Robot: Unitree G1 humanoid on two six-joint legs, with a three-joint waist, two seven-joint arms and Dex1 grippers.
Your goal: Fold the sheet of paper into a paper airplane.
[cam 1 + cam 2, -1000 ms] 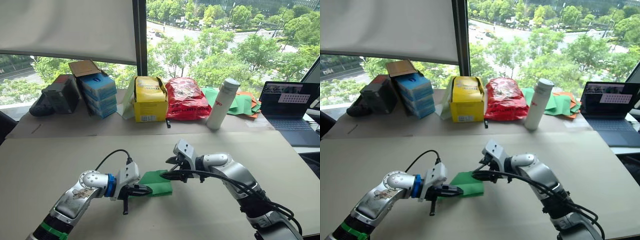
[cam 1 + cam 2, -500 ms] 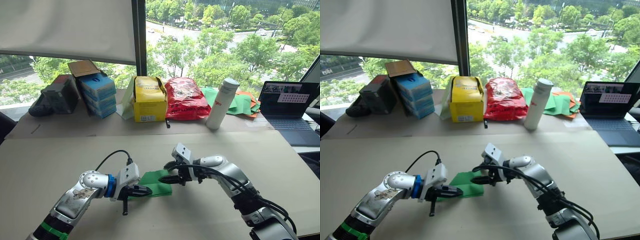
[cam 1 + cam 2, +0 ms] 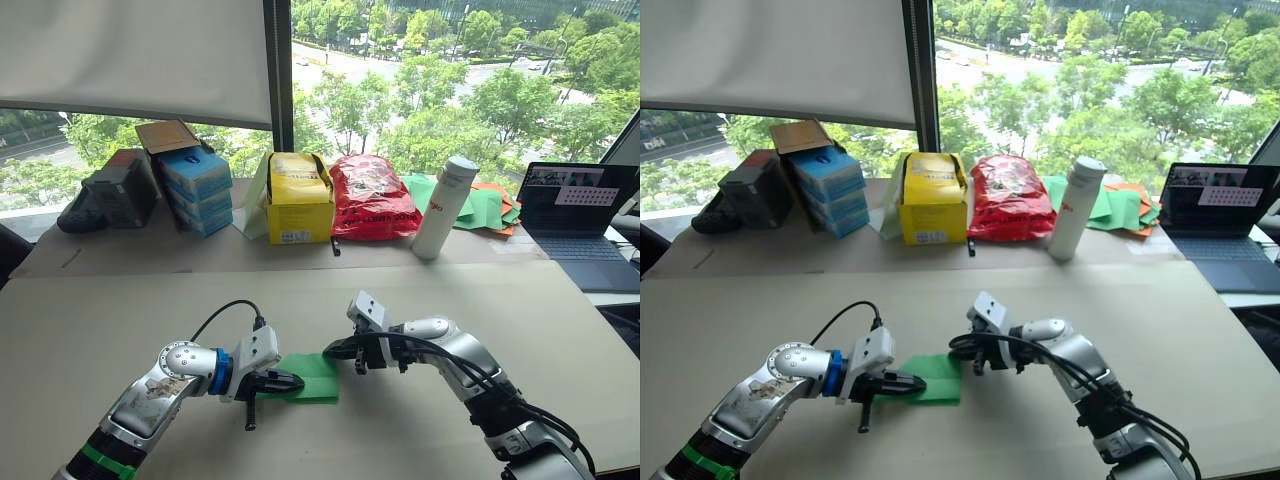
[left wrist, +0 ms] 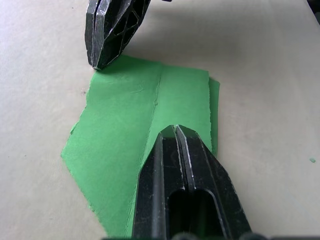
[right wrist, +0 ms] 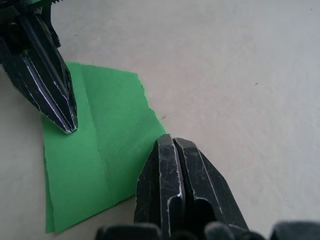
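Paper sheet (image 3: 312,377) lies flat on the table (image 3: 120,320) between my arms. My left gripper (image 4: 174,129), fingers closed, presses its middle; my right gripper (image 5: 171,139), also closed, pins its corner.

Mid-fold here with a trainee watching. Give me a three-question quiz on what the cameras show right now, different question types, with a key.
1. True or false: the paper lies flat on the table.
2. Which gripper presses the paper's far corner? A) left gripper B) right gripper C) neither
3. Fill in: both grippers' jaws are ____.

Key
1. True. It lies folded on the table, a centre crease showing.
2. B. The right gripper's tip sits on the far corner; the left gripper's tip rests beside the crease nearer the paper's middle.
3. Shut. Each pair of fingers is closed, pressing down on the paper, not pinching it.
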